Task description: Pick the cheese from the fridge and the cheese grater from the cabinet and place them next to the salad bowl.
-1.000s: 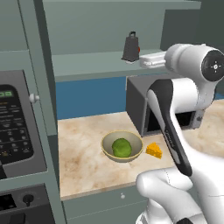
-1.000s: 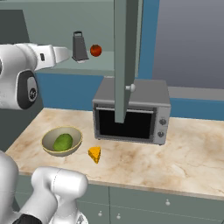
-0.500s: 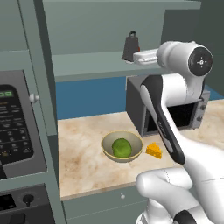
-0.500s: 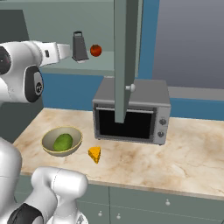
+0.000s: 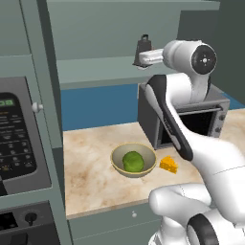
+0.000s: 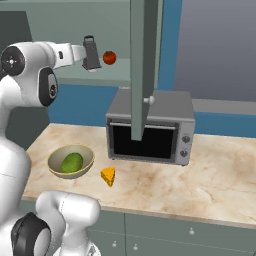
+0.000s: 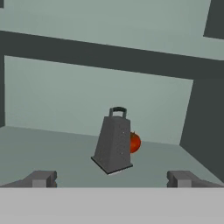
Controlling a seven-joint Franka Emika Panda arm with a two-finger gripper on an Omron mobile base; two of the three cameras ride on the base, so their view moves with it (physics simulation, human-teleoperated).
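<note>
Here, through the hand view, I look straight into the cabinet (image 7: 52, 96): the cheese grater (image 7: 113, 142) stands upright on the shelf, with a small round red fruit (image 7: 134, 142) half hidden just behind its right edge. The two fingertips (image 7: 41, 178) sit wide apart at the bottom, spread on either side of the grater and short of it, touching nothing.

From the right base view I see the gripper (image 6: 83, 54) level with the shelf, close beside the grater, and the fruit plainly to the grater's right. The left base view hides the fruit; there the grater pokes up behind the white wrist.

Down on the marbled counter (image 6: 210, 175), the salad bowl (image 5: 115, 161) holds a green ball of lettuce (image 5: 133, 161). The cheese (image 5: 168, 164) lies on the counter just beside the bowl, apart from it, in front of the grey toaster oven.

An open cabinet door (image 6: 143, 65) hangs edge-on in the right base view, crossing in front of the toaster oven. A dark control panel (image 5: 14, 134) fills the left edge of the left base view.
</note>
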